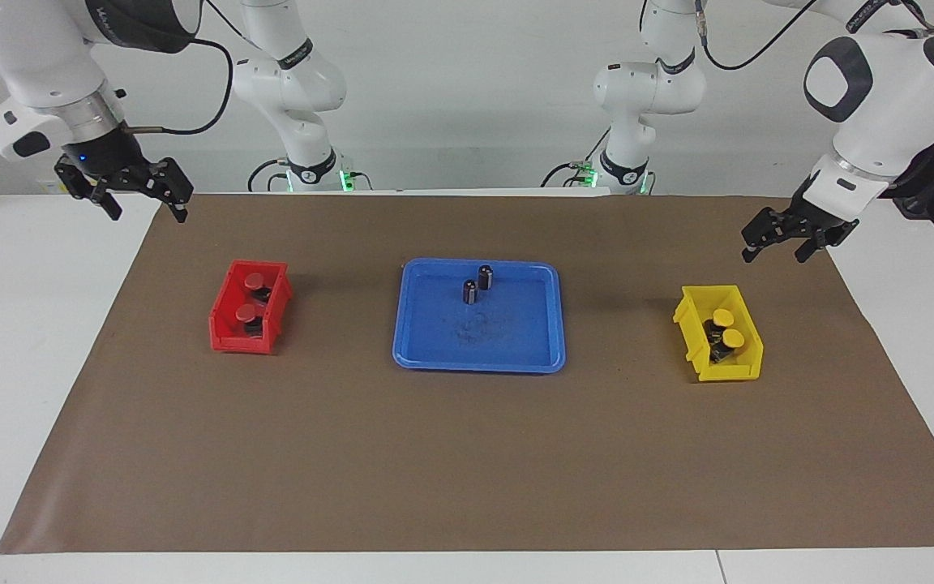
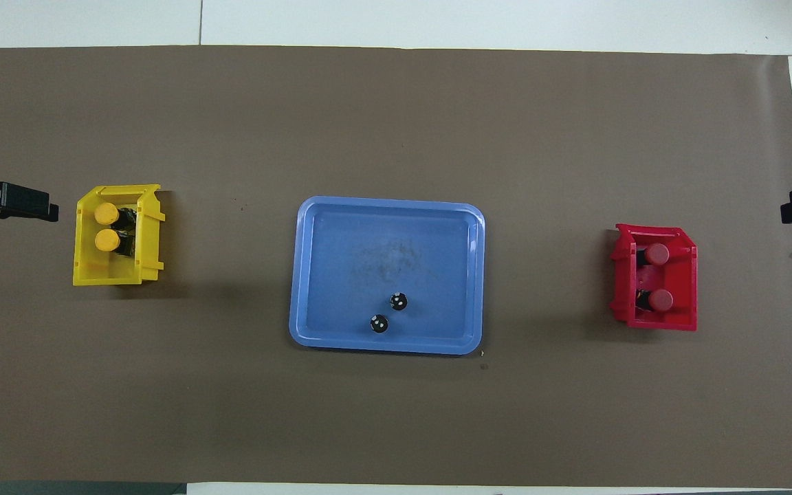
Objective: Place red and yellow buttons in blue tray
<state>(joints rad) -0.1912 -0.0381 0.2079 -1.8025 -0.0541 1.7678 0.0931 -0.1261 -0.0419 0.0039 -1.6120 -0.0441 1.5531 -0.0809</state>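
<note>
Though bins full, blue tray [image 1: 552, 320] buttonless

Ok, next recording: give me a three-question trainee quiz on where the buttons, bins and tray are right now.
1. True or false: a yellow button already lies in the blue tray.
2. How many red buttons sit in the red bin?
3. The two dark capless cylinders stand: A) in the yellow bin; B) on the brown mat; C) in the blue tray, in the part nearer the robots.

Key:
1. False. Both yellow buttons are in the yellow bin.
2. Two.
3. C.

The left end effector hangs near the yellow bin, the right end effector by the mat's side edge, both open.
</note>
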